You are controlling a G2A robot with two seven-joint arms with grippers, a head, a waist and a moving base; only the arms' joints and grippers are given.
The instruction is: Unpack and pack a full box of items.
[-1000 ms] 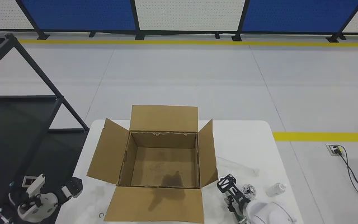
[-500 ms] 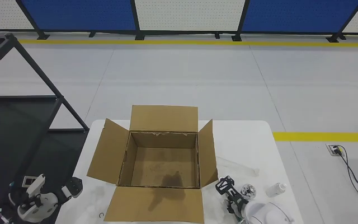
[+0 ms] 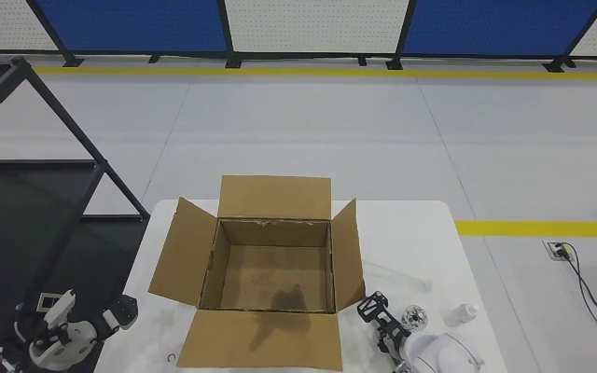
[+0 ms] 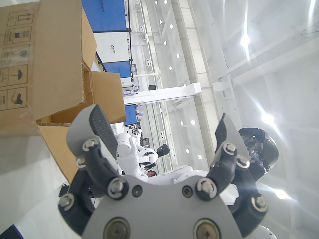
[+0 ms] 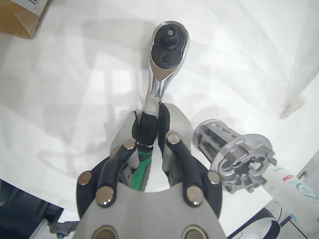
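An open cardboard box (image 3: 275,266) sits mid-table with its flaps spread, and its inside looks bare. My right gripper (image 5: 152,125) is shut on the black and green handle of a ratchet wrench (image 5: 169,48), whose chrome head lies over the white table. In the top view this gripper (image 3: 378,317) is just off the box's front right corner. My left gripper (image 4: 162,130) is open with nothing between its fingers and points up past the box's side (image 4: 49,63). The left arm (image 3: 70,326) is low by the table's left edge.
A ribbed metal cylinder part (image 5: 234,155) (image 3: 414,318) lies right beside the right gripper, with a white tube (image 5: 294,187) behind it. A small white bottle (image 3: 461,315) and a clear plastic bag (image 3: 396,274) lie right of the box. A small hook (image 3: 171,357) is near the front left.
The right gripper, holding the wrench, has closed further near the box's front right corner. The left arm has stayed put.
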